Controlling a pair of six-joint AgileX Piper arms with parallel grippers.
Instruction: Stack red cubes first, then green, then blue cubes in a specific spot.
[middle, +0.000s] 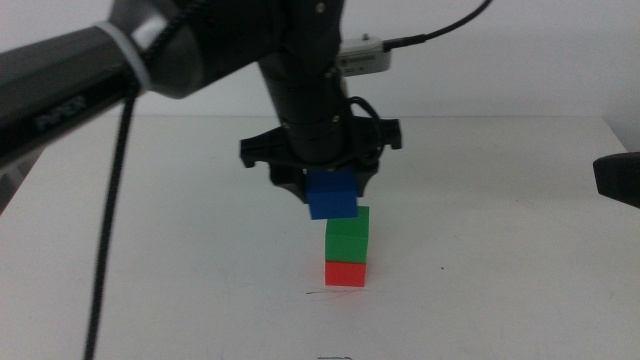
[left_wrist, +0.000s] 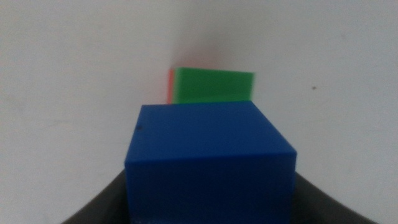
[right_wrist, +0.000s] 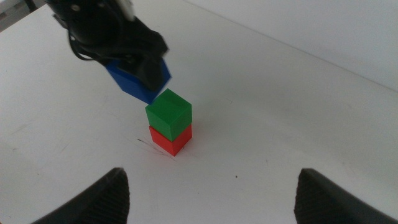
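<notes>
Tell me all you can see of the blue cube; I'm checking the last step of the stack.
The blue cube is small, plain, deep blue and matte, with sharp edges. The left gripper holds it between its dark jaws, lifted off the white table and slightly tilted. It hangs just above and to one side of the green cube, which sits on the red cube. Whether its lower corner touches the green cube cannot be told. The right gripper waits open, apart from the stack.

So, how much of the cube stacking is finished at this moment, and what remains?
Two levels look done: the red cube sits by the pencil line and the green cube rests on it. In hand: the left pincer holds the blue cube just above and slightly to one side of the green one, not yet centred. Left: align, lower, release. The right pincer waits open, away from the stack.
</notes>
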